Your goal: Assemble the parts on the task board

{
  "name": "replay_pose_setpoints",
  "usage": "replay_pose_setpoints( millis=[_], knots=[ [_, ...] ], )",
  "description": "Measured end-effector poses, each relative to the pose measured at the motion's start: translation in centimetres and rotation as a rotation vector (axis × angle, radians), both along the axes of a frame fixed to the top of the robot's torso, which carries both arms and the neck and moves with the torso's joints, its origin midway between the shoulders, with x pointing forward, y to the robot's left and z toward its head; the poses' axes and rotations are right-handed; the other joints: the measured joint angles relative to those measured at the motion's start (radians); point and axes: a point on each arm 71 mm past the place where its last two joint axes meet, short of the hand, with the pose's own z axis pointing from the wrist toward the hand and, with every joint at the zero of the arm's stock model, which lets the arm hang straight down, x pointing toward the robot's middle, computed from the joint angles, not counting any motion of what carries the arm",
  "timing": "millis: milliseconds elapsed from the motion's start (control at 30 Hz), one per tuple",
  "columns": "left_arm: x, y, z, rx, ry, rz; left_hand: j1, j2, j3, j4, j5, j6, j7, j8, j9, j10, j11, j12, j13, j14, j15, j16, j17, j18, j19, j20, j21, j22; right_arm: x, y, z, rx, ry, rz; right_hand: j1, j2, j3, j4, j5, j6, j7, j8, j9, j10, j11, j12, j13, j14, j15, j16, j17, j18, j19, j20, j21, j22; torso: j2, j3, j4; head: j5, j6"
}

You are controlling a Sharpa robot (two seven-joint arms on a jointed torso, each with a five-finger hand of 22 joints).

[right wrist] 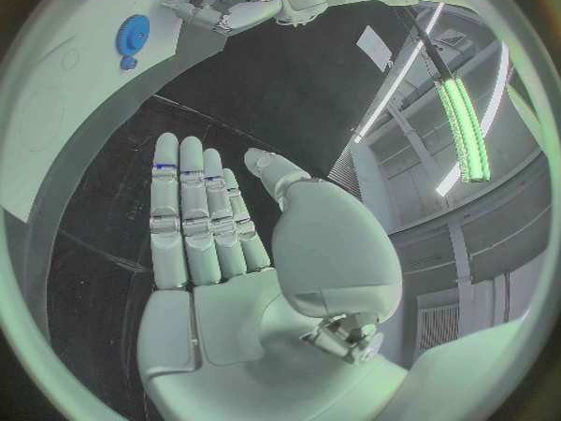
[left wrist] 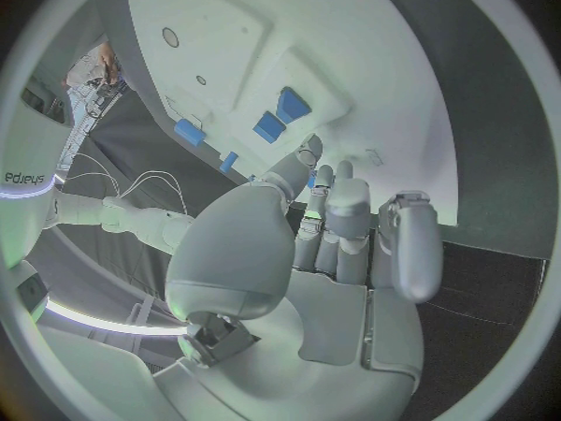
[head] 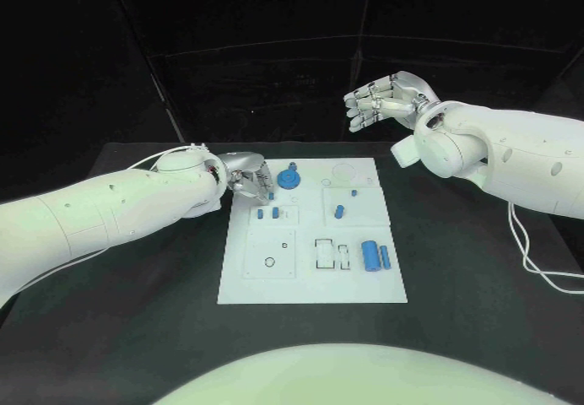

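Reaching down at the far-left corner of the white rectangular task board (head: 311, 278), the left hand (head: 247, 177) has its silver fingers curled toward the plate, their tips close to two small blue block-shaped parts (head: 269, 212) that stand just past them. Whether anything is pinched between those fingertips I cannot tell: the head view hides them behind the hand's back, and the left wrist view shows only fingers drawn close together over the board. Just beyond the left hand lies the round blue toothed gear (head: 289, 178), and farther off, toward the board's other side, two blue cylindrical pins (head: 376, 256) lie side by side. A small blue peg (head: 341, 209) stands between these groups.

The right hand (head: 387, 99) hovers raised well above and away from the board, fingers close together and loosely curled, holding nothing.

My judgement is that the risk sits with the left hand. Its fingers work in a crowded spot, so a slightly off approach could knock the neighbouring blocks over or nudge the gear out of place. A weak pinch on so small a piece could also let it slip and roll onto the black tabletop (head: 110, 337).
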Motion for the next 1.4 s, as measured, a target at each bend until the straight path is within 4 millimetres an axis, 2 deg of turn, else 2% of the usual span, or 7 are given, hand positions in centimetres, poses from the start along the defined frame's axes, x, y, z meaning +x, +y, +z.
replay_pose_setpoints(
  millis=[333,567,667,833,1067,1300,1400],
  knots=[
    [0.0,1.2,0.1,-0.006,-0.008,0.022,0.004,-0.004,0.000,0.000,0.000,-0.007,0.007,-0.006,-0.008,-0.019,0.005,-0.012,-0.006,0.000,0.007,0.000,-0.007,0.000,-0.001,0.006,-0.008,0.000,0.2,-0.4,-0.1,-0.009,-0.003,-0.009,0.014,0.006,0.003,-0.003,0.000,0.015,-0.005,0.013,0.003,0.000,0.000,0.000,-0.001,0.000,0.000,-0.004,0.001,0.000,0.004,0.003,-0.005,0.000,-0.001,-0.0003,0.0004,0.005,0.006],
    [0.9,3.2,1.8,-0.093,-0.048,0.088,0.021,0.013,0.019,-0.004,0.000,-0.008,0.008,-0.006,-0.011,0.028,-0.004,0.016,0.004,-0.005,0.007,-0.018,-0.029,0.000,-0.001,0.006,-0.048,-0.001,0.4,-1.0,-0.2,-0.057,-0.009,-0.027,0.087,0.010,0.038,-0.054,-0.065,0.045,-0.023,0.011,0.001,-0.059,-0.007,-0.028,-0.019,0.043,-0.017,0.022,0.019,0.000,0.055,-0.025,0.011,0.015,-0.001,-0.0005,-0.0002,0.006,0.015],
    [1.2,4.8,2.7,-0.197,-0.052,0.146,0.021,0.013,0.031,-0.003,0.000,0.005,0.003,-0.006,-0.015,0.033,-0.007,0.020,0.005,-0.044,0.007,-0.060,-0.078,0.017,-0.006,0.011,-0.108,-0.054,0.3,-1.0,-0.4,-0.116,-0.016,-0.022,0.117,0.007,0.034,-0.085,-0.082,0.078,-0.026,0.011,0.002,-0.086,-0.011,-0.029,-0.028,0.120,-0.038,0.089,0.056,0.000,0.128,-0.051,0.071,0.045,-0.001,-0.0002,-0.0018,-0.002,0.025],
    [0.8,7.1,3.8,-0.441,-0.007,0.224,0.027,0.018,0.061,0.000,0.000,0.014,0.012,-0.006,-0.023,0.039,-0.002,0.027,0.005,-0.161,0.015,-0.210,-0.243,0.054,-0.102,0.021,-0.299,-0.238,0.0,-0.6,-0.8,-0.306,-0.057,0.013,0.126,0.016,0.035,-0.110,-0.082,0.115,-0.040,0.011,0.002,-0.071,-0.026,0.013,-0.030,0.181,-0.066,0.205,0.134,0.000,0.212,-0.082,0.168,0.099,-0.001,0.0000,-0.0022,-0.023,0.036],
    [-1.0,6.8,4.9,-0.813,0.126,0.249,0.027,0.018,0.084,0.007,0.000,0.019,0.018,-0.010,-0.034,0.029,0.007,0.031,-0.001,-0.270,0.027,-0.274,-0.288,0.116,-0.266,0.033,-0.608,-0.518,-0.9,0.4,-2.1,-0.625,-0.138,0.066,0.112,0.005,0.074,-0.120,-0.084,0.146,-0.047,-0.019,-0.001,-0.062,-0.034,0.053,-0.036,0.182,-0.075,0.496,0.365,0.000,0.256,-0.102,0.315,0.193,0.000,-0.0008,-0.0018,-0.039,0.049],
    [-2.6,5.8,5.4,-1.098,0.254,0.257,0.008,0.011,0.083,0.014,0.000,0.019,0.025,-0.010,-0.038,0.022,0.015,0.031,-0.004,-0.318,0.039,-0.290,-0.304,0.117,-0.312,0.041,-0.686,-0.578,-1.8,1.3,-3.2,-0.832,-0.216,0.111,0.085,-0.012,0.074,-0.120,-0.144,0.146,-0.047,-0.041,-0.001,-0.099,-0.034,0.054,-0.045,0.182,-0.075,0.633,0.491,0.000,0.252,-0.098,0.408,0.283,0.001,-0.0011,-0.0012,-0.050,0.057],
    [-2.9,5.5,5.5,-1.168,0.286,0.259,0.001,0.009,0.078,0.019,0.000,0.019,0.025,-0.010,-0.039,0.019,0.018,0.031,-0.004,-0.325,0.039,-0.290,-0.307,0.117,-0.315,0.045,-0.693,-0.585,-2.2,1.8,-3.6,-0.890,-0.243,0.132,0.080,-0.017,0.079,-0.115,-0.144,0.128,-0.042,-0.058,-0.002,-0.106,-0.034,0.054,-0.047,0.182,-0.075,0.685,0.535,-0.024,0.252,-0.098,0.497,0.382,0.001,-0.0012,-0.0007,-0.048,0.060]
  ],
)
